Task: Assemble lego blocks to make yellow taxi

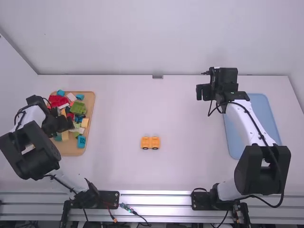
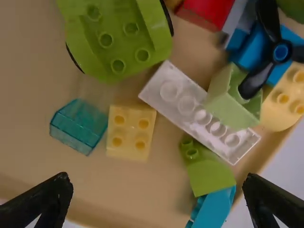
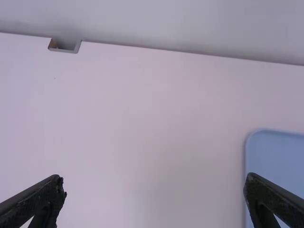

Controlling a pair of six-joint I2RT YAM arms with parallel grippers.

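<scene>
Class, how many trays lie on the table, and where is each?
2: the tan tray at the high view's left, and the blue tray at its right, each partly covered.

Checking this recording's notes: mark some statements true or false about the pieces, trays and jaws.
1. The orange wheeled piece sits in the tan tray. False: it stands on the white table, between the trays.
2. The left jaws are open over the tan tray. True.
3. The right jaws are shut. False: they are open, with nothing between them.
4. The blue tray is on the right arm's side. True.
5. The propeller is red. False: its blades are black.
</scene>
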